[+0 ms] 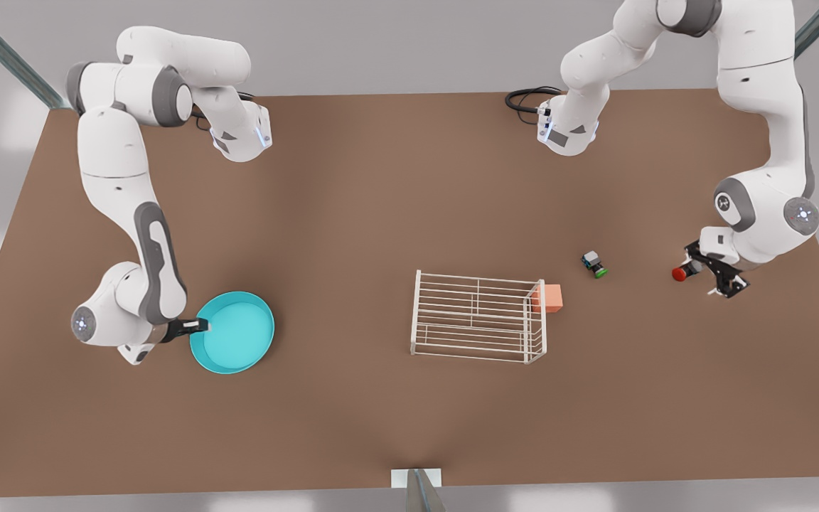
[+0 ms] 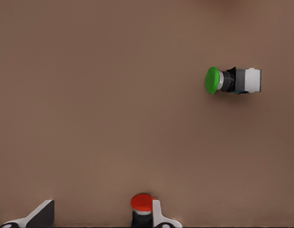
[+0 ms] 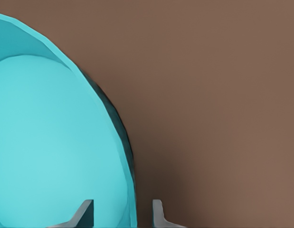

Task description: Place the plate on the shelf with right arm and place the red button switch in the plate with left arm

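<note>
1. Front view: the right tool (image 1: pixel 200 326) straddles the rim of the round, glossy turquoise plate (image 1: pixel 235 333), well off to the front view's left of the white wire rack shelf (image 1: pixel 479 316) on the brown tabletop (image 1: pixel 381 213). The left tool (image 1: pixel 697 268), to the shelf's right, has the small red button switch (image 1: pixel 680 273) at its fingers. A salmon-orange block (image 1: pixel 550 299) touches the shelf; a green-capped switch (image 1: pixel 594 264) lies near.

2. Left wrist view: the left tool's fingers (image 2: pixel 158 216) stand wide apart, one touching the red button switch (image 2: pixel 142 204); no grip shown. Closing off-centre could knock it away.

3. Right wrist view: the right tool's fingers (image 3: pixel 85 213) flank the plate's (image 3: pixel 47 142) rim, not visibly clamped. A thin rim hold could let the plate tilt or slip.
</note>
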Controlling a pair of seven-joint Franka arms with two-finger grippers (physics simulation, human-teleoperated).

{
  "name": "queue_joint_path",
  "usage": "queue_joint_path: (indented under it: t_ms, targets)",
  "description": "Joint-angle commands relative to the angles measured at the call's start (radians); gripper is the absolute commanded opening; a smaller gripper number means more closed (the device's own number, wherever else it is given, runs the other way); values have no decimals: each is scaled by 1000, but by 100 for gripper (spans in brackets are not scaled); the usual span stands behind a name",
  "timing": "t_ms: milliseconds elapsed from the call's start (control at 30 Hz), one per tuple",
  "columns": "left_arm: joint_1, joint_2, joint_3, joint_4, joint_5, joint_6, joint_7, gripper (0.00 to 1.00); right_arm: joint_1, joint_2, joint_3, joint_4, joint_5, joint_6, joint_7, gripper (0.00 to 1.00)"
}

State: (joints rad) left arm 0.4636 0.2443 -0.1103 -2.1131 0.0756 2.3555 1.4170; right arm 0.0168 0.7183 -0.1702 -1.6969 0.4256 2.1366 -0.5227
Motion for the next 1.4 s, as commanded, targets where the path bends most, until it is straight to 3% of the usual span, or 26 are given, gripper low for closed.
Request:
queue_joint_path:
  t_ms: [0,33,133,167,200,467,533,667,800,900,1033,1167,1367]
  targets:
    - [10,1,0,-1,41,-42,339,100,0,1,1,0,-1,36,-42,36]
    - [20,10,1,-2,41,-48,327,100,0,-3,1,2,-1,34,-39,28]
    - [50,32,1,-15,41,-48,319,100,3,-43,1,2,-5,2,-7,27]
    - [56,36,1,-22,41,-47,319,100,3,-43,1,2,-5,2,-11,19]
    - [67,40,1,-27,41,-41,321,100,3,-43,1,0,-5,2,-16,18]
    - [109,67,1,-65,42,67,330,100,69,-301,1,8,-100,-161,-5,19]
    - [119,92,1,-65,44,131,332,100,72,-307,40,49,-169,-172,9,19]
    - [122,105,1,-54,44,137,332,100,238,-306,40,203,-214,-328,335,20]
    - [135,145,1,-54,44,195,333,100,356,-338,38,230,-209,-374,598,20]
    - [150,156,1,-54,44,217,341,100,433,-329,57,278,-208,-372,816,20]
    - [178,176,0,-58,44,258,349,100,515,-171,71,494,-203,-356,1062,20]
    - [190,190,0,-73,44,260,352,100,564,-83,109,592,-203,-326,1244,20]
    - [190,190,-2,-93,42,260,347,100,654,0,140,594,-205,-135,1449,22]
